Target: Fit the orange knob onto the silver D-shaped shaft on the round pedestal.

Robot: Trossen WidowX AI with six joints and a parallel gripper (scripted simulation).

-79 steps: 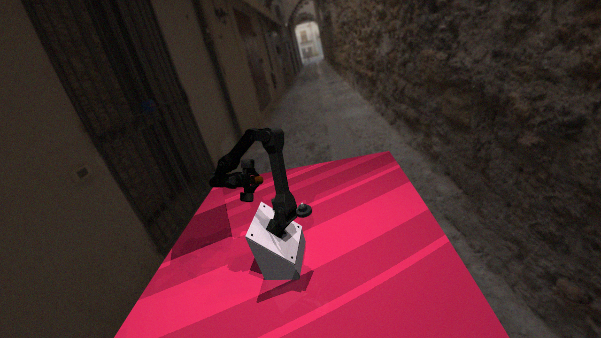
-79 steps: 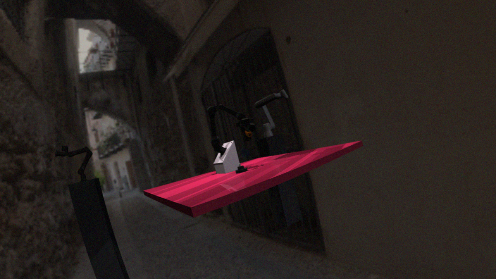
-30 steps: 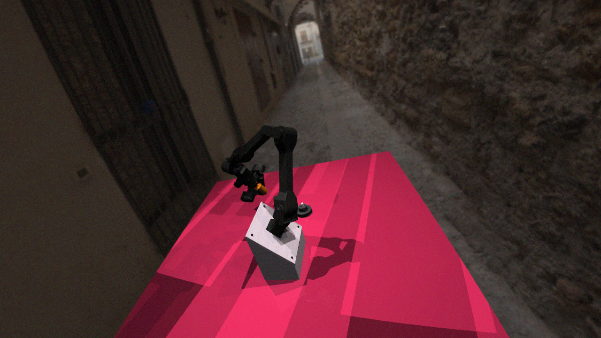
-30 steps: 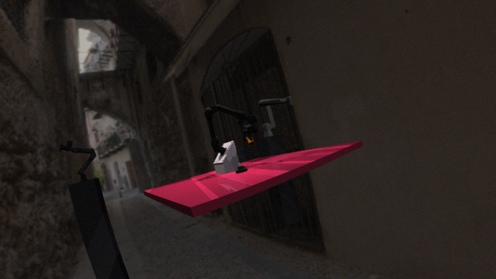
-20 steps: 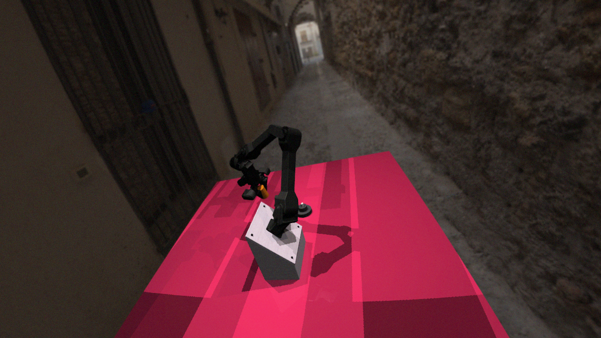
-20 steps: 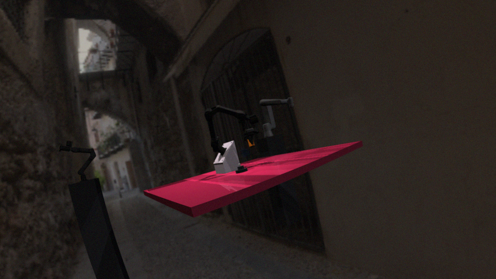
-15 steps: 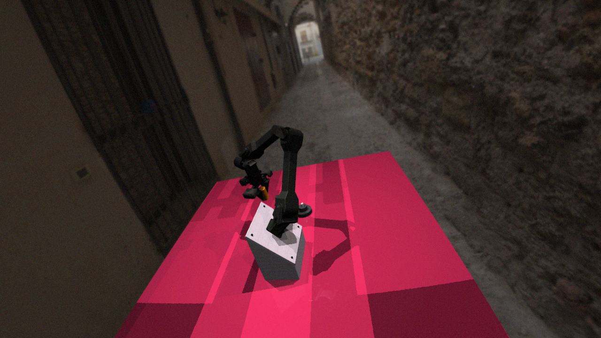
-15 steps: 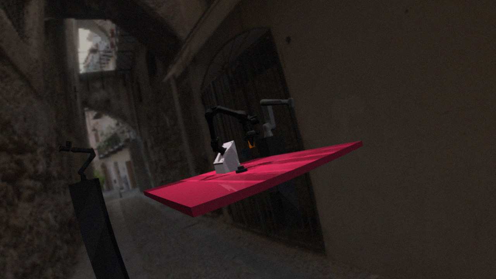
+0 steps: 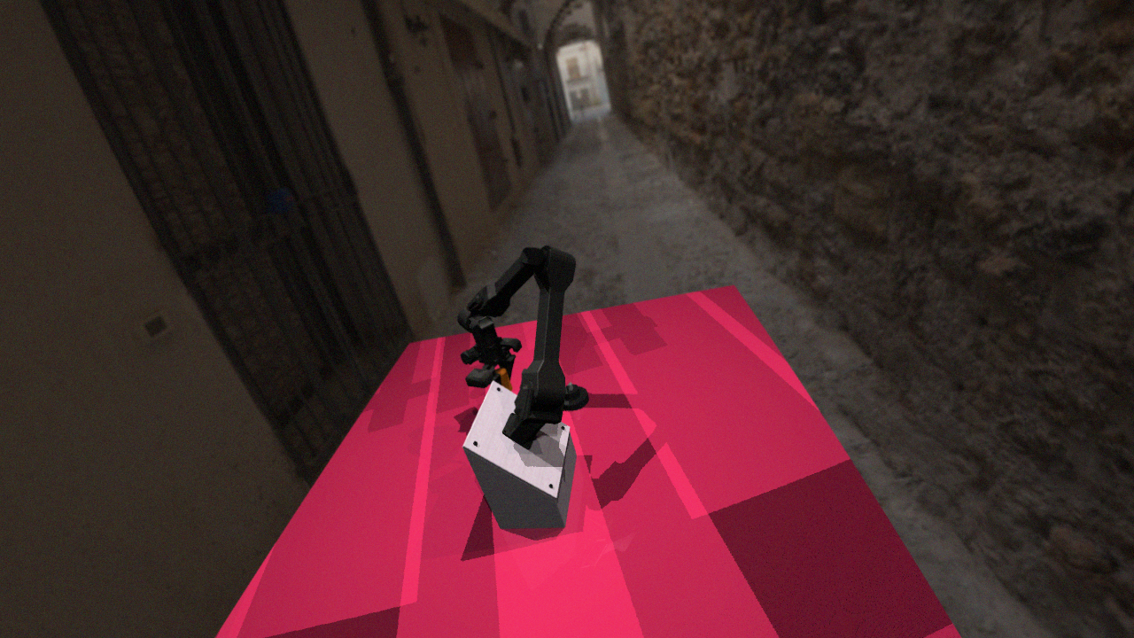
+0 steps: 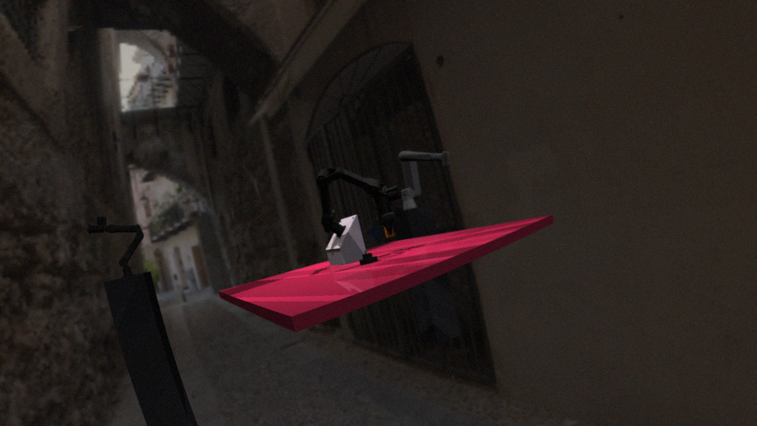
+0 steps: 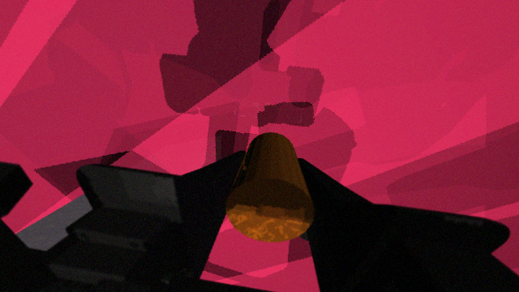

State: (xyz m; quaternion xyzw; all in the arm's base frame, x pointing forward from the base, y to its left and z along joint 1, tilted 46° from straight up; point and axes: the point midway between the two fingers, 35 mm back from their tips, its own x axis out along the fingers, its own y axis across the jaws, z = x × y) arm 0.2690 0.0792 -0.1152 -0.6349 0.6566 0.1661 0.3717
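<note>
The orange knob [image 9: 505, 380] [image 10: 389, 232] [image 11: 271, 191] is a tapered piece held above the table. My gripper [image 9: 500, 373] [image 10: 388, 228] [image 11: 270, 159] is shut on it, with a black finger on each side in the wrist view. The wide end face of the knob shows in the wrist view; I cannot make out a hole or its flat side. The round dark pedestal [image 9: 579, 400] [image 10: 368, 260] stands on the table beside the wedge stand, apart from the knob. The arm partly hides it in the top view. The shaft's flat side is too small to tell.
The arm rises from a white-topped wedge stand [image 9: 495, 444] [image 10: 350, 248] on the pink table [image 9: 444, 579] [image 10: 423, 264]. In the top view the pedestal is close behind the arm's lower links. Shadows cross the table in the wrist view.
</note>
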